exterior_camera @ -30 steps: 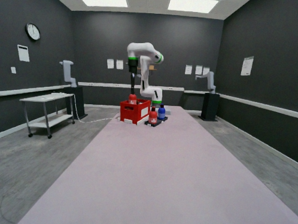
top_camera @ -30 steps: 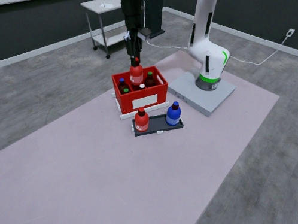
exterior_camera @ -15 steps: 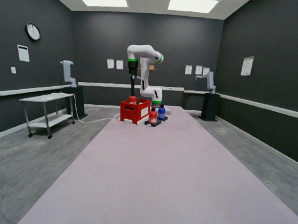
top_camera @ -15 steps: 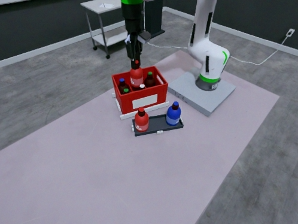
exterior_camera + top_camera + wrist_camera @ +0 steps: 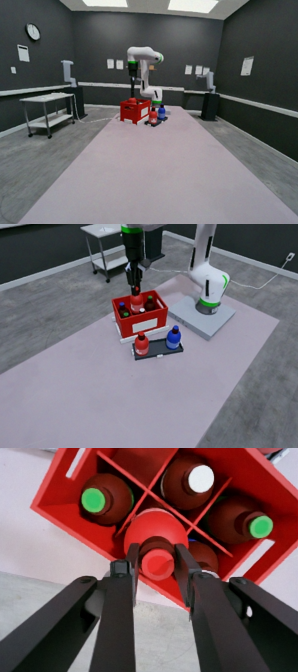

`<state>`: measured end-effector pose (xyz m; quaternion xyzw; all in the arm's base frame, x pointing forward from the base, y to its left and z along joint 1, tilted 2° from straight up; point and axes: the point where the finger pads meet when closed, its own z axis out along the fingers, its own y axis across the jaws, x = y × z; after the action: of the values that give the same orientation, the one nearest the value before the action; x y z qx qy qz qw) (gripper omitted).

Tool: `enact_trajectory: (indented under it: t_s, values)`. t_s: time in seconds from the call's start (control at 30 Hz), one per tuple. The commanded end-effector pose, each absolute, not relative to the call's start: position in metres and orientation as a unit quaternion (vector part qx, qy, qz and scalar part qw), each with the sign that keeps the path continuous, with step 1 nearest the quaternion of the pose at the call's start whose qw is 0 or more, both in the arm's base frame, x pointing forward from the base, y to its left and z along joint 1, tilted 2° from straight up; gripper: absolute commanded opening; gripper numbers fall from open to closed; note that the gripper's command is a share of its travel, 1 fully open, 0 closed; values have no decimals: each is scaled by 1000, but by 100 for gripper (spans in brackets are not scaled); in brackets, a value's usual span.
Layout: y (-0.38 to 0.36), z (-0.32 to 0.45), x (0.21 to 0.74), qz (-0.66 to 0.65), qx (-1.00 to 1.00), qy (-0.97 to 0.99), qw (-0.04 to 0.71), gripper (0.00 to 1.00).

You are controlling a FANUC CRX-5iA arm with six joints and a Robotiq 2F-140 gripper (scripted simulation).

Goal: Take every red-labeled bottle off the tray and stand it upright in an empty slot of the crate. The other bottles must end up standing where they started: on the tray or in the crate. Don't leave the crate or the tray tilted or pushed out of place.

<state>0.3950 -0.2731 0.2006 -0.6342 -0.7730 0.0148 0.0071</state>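
Now pincer (image 5: 156,564) clamped on red bottle (image 5: 136,302) by its neck, body partly down in crate (image 5: 143,323) directly below. Risk: base catches a divider or bumps neighbouring brown bottle (image 5: 106,504), tilting crate or jamming bottle.

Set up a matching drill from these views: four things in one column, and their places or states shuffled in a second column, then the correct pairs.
Things:
1. hand
2. blue bottle
3. red bottle on the tray
4. white-capped bottle

Places or states:
A. stands in a crate slot
B. shut on the cap of a red bottle over the crate
C. stands at the tray end nearer the arm's base
D. stands at the tray end farther from the arm's base

Pairs: 1-B, 2-C, 3-D, 4-A
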Motion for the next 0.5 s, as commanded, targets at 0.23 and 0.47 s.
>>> enact_trajectory:
  t_s: [0.23,0.47]
  values:
    - [-274,192,395,15,-634,-773,6,10]
    - [-274,184,395,15,-634,-773,6,10]
